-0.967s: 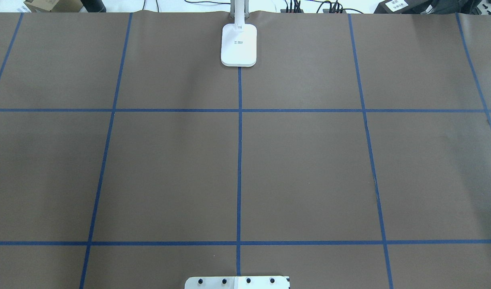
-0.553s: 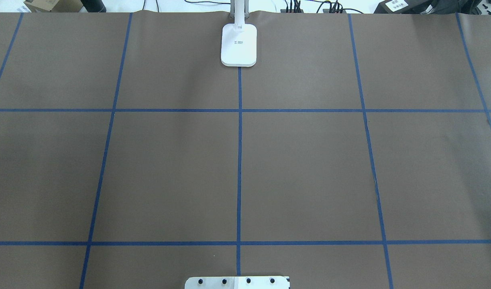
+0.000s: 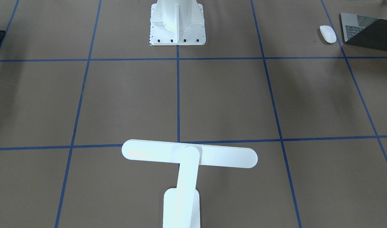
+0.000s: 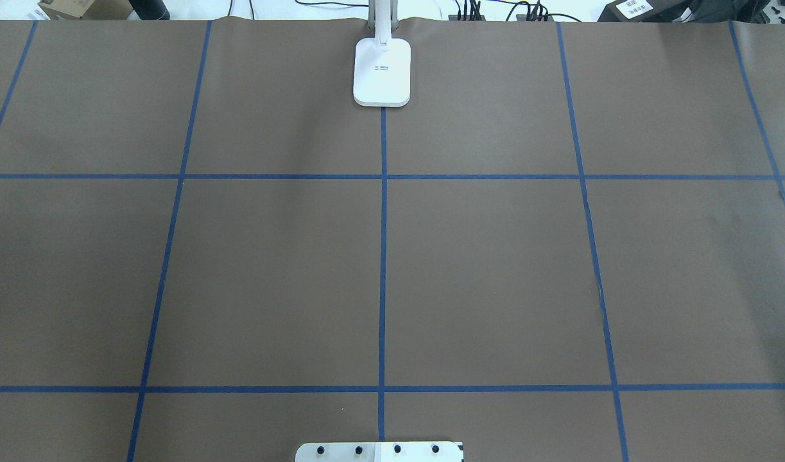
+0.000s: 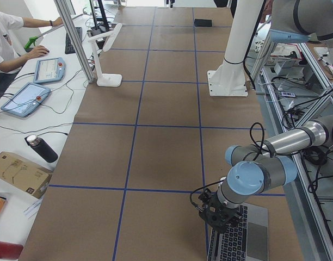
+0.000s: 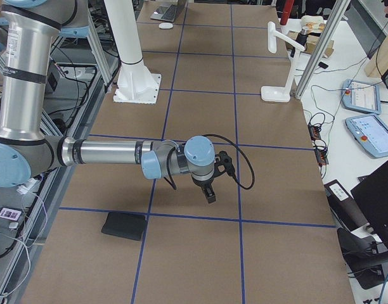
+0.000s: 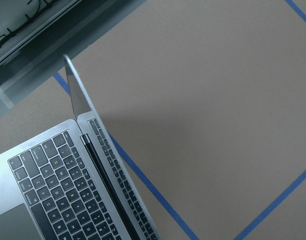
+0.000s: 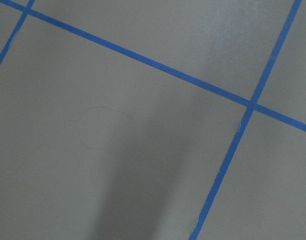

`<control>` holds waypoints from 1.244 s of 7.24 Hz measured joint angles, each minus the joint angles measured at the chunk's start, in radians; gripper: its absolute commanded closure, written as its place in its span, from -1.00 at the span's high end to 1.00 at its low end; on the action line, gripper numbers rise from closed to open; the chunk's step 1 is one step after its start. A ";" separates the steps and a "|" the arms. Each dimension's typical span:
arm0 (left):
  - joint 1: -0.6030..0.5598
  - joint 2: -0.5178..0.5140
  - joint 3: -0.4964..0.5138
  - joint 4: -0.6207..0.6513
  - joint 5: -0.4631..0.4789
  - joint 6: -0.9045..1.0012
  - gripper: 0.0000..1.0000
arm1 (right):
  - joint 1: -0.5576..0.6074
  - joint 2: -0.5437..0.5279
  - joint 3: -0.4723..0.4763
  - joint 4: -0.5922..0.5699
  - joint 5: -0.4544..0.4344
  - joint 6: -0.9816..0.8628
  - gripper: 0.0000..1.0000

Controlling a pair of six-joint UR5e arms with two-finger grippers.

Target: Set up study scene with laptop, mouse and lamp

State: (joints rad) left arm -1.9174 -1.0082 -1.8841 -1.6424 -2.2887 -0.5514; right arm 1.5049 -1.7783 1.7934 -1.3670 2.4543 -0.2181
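The laptop [image 3: 367, 30] lies open near the table corner on the robot's left, with the white mouse [image 3: 327, 34] beside it. In the exterior left view my left gripper [image 5: 218, 220] hangs just over the laptop's [image 5: 237, 242] keyboard; whether it is open or shut I cannot tell. The left wrist view looks down on the laptop's keys [image 7: 58, 185] and its raised screen edge-on. The white lamp [image 3: 189, 153] stands at the table's far middle edge, its base [image 4: 382, 70] on the centre tape line. My right gripper [image 6: 211, 197] hovers over bare table, open.
A black square mat [image 6: 124, 225] lies near my right gripper, towards the robot's side. The white bolted pedestal [image 3: 177, 22] stands at the robot's edge. Blue tape lines [image 4: 382, 256] grid the brown table. A person sits at tablets [image 5: 28, 98] beyond the far edge.
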 measured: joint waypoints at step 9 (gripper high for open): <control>0.003 -0.032 0.098 -0.007 -0.097 -0.113 0.98 | 0.000 -0.004 0.003 0.000 0.000 -0.004 1.00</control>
State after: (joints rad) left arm -1.9142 -1.0399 -1.7862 -1.6492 -2.3861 -0.6647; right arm 1.5048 -1.7824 1.7960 -1.3668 2.4544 -0.2220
